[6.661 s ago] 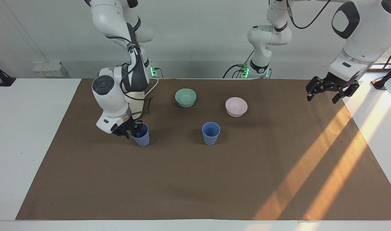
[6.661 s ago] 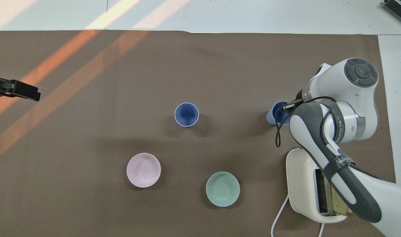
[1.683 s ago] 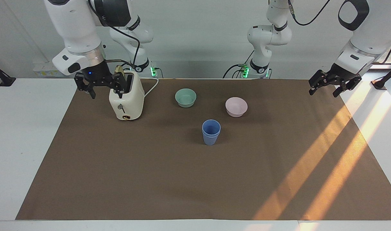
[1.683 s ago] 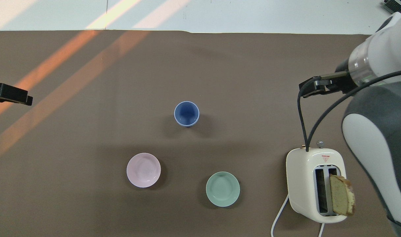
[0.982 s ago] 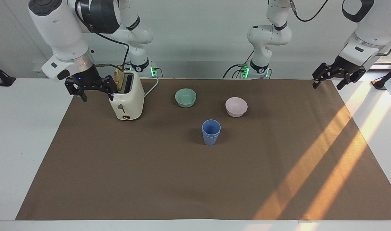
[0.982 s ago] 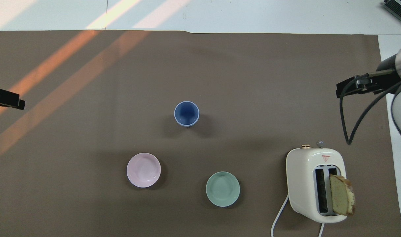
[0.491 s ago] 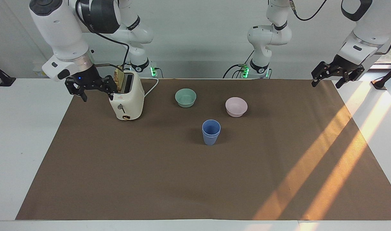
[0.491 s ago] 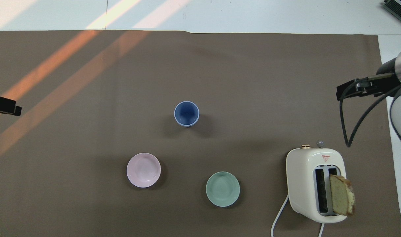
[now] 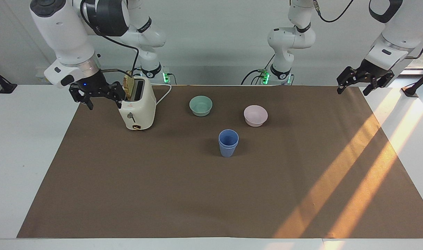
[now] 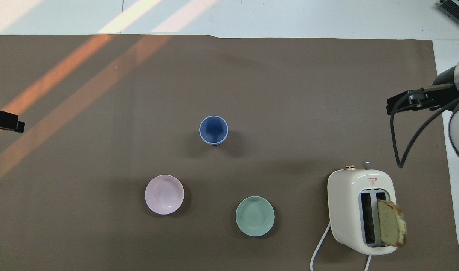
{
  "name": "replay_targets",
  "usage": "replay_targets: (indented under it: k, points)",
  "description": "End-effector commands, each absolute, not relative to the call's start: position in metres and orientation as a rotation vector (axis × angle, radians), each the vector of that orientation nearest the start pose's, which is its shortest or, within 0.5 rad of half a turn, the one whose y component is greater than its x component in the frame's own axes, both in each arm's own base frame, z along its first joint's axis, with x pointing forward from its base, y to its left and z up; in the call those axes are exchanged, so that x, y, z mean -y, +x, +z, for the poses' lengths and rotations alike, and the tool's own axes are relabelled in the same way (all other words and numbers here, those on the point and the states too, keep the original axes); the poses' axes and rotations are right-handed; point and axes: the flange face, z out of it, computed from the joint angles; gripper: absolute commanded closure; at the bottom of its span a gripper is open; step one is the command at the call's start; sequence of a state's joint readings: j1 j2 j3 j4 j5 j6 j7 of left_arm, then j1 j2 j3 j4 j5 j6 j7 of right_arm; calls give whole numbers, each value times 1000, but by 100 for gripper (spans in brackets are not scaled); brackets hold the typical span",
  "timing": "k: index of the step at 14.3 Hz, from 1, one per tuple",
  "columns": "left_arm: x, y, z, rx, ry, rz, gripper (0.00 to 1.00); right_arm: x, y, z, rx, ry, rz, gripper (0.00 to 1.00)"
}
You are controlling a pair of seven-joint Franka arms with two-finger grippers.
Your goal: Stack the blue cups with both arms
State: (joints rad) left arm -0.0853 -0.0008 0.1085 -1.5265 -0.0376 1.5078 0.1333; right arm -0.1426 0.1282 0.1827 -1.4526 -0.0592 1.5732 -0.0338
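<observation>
The two blue cups [image 9: 228, 142] stand nested one inside the other, upright on the brown mat at mid-table; from above the blue cups [image 10: 213, 130] show as a single round mouth. My right gripper [image 9: 104, 102] hangs open and empty above the mat's edge beside the toaster, well apart from the cups. Open and empty too, my left gripper [image 9: 352, 91] is raised over the mat's corner at the left arm's end. In the overhead view the right gripper [image 10: 402, 103] and only the tip of the left gripper [image 10: 5, 122] show.
A cream toaster [image 9: 137, 106] with a bread slice [image 10: 390, 223] standing in it sits at the right arm's end. Nearer to the robots than the cups are a mint-green bowl [image 9: 201, 105] and a pink bowl [image 9: 255, 115]. Sun stripes cross the mat [image 9: 353, 180].
Several seconds ago my right gripper was on a cup standing apart; that cup now sits inside the other. Over the last second both raised grippers have barely shifted.
</observation>
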Motion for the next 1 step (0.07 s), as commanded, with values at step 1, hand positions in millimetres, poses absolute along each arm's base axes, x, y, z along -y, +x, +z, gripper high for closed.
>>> replay_targets:
  k: [1]
  points:
    - [-10, 540, 641, -164, -3159, 20, 0, -14, 586, 610, 164, -3156, -3, 0]
